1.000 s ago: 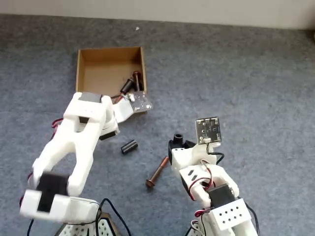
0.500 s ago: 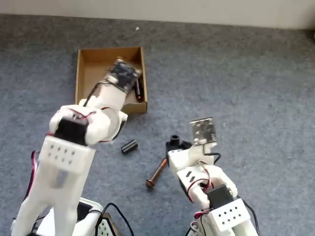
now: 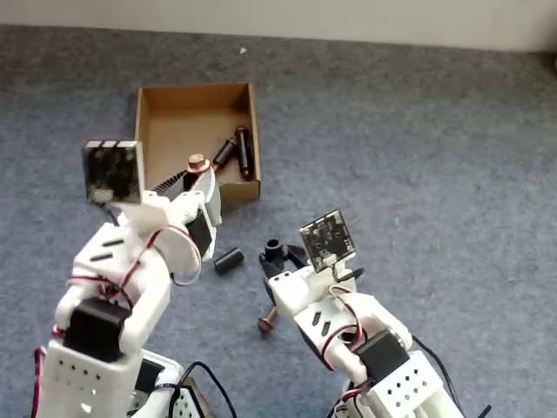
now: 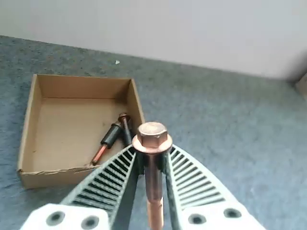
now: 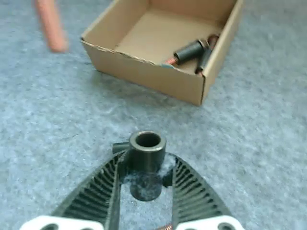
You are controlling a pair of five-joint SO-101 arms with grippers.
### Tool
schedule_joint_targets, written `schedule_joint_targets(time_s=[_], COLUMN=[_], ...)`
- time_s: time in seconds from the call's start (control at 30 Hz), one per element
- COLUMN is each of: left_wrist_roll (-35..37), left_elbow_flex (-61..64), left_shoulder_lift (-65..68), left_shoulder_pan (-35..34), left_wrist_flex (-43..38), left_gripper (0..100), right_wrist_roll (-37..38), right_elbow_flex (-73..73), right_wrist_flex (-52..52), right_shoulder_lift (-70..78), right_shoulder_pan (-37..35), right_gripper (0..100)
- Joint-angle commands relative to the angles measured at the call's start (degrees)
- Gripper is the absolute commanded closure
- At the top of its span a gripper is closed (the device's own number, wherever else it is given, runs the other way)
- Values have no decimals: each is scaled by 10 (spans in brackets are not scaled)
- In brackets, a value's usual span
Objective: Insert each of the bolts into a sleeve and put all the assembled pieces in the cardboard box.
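Lying loose in the high view: one sleeve (image 3: pixel 228 259), one bolt (image 3: pixel 266 323)

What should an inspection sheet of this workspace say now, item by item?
Surface: grey carpet, flat.
Job's things: cardboard box holding two assembled pieces; loose sleeve and loose bolt on the carpet.
Clutter: nothing seen.
Grippers: left gripper shut on held bolt, gripped by the shank; right gripper shut on held sleeve, bore visible.
Cables: red and black wires on both arms.
Surroundings: pale wall beyond the carpet.
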Motion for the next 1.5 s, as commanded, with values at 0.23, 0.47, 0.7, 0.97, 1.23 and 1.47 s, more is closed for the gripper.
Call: schedule_joint_targets(time_s=[0.23, 0.47, 0.7, 0.97, 1.23, 1.47], left_wrist_roll=[69, 25, -19, -19, -19, -19], left_elbow_flex=[153, 190, 220, 216, 198, 180], left_shoulder_lift=[-190, -256, -288, -335, -338, -339], left_shoulder_pan=[45, 63, 71, 109, 121, 117], left_wrist_flex=[-119, -119, -119, -59, -43, -41], left_gripper=[995, 995, 995, 995, 995, 995], right_wrist_roll=[75, 80, 79, 79, 80, 80], right_elbow_flex=[-36, -36, -36, -35, -36, -35], right_wrist_flex=[-125, -124, -122, -109, -85, -64], right_shoulder_lift=[-7, -7, -7, -6, -9, -9], right_shoulder_pan=[-67, -71, -71, -71, -72, -74], right_gripper=[994, 994, 994, 994, 994, 994])
